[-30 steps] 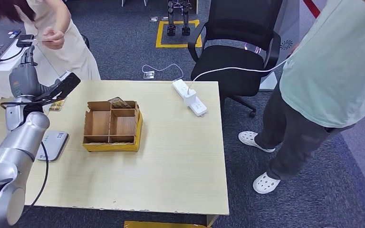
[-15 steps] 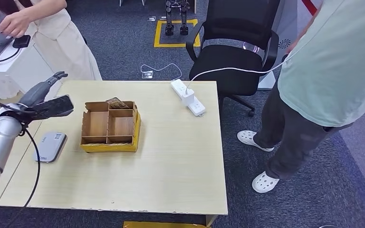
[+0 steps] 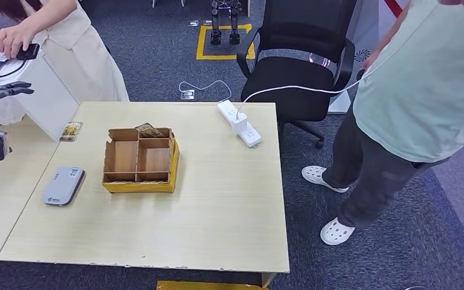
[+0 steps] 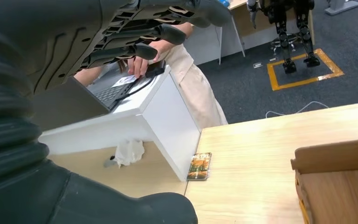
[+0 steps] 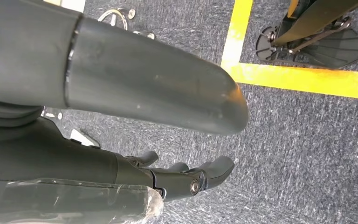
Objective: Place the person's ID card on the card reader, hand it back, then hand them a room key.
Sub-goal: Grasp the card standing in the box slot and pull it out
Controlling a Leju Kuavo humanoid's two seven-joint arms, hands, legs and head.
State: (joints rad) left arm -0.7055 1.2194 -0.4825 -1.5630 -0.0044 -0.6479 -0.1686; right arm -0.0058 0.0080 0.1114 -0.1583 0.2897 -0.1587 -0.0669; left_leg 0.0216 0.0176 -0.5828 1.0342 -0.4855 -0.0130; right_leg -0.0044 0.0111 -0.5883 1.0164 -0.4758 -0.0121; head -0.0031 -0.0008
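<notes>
My left hand (image 3: pixel 0 92) reaches in at the far left edge of the head view, beyond the table's left end; its fingers (image 4: pixel 135 39) are spread and hold nothing. A small printed card (image 3: pixel 71 131) (image 4: pixel 199 166) lies flat on the table against a white partition (image 4: pixel 168 116). The grey card reader (image 3: pixel 63 185) sits near the table's left edge with nothing on it. A compartmented cardboard box (image 3: pixel 113 158) holds another card (image 3: pixel 150 130) in a back compartment. My right hand (image 5: pixel 182 179) hangs over the carpet, fingers loosely extended and empty.
A person in a cream dress (image 3: pixel 81 51) stands at the back left, one hand (image 3: pixel 13 37) on a dark device by a laptop. Another person (image 3: pixel 411 96) stands close to the table's right side. A white power strip (image 3: pixel 240 124) lies at the back edge, near an office chair (image 3: pixel 299 66).
My left arm has swung left, off the table's left end to the picture's edge. The person at the back left has moved a hand over to the laptop desk.
</notes>
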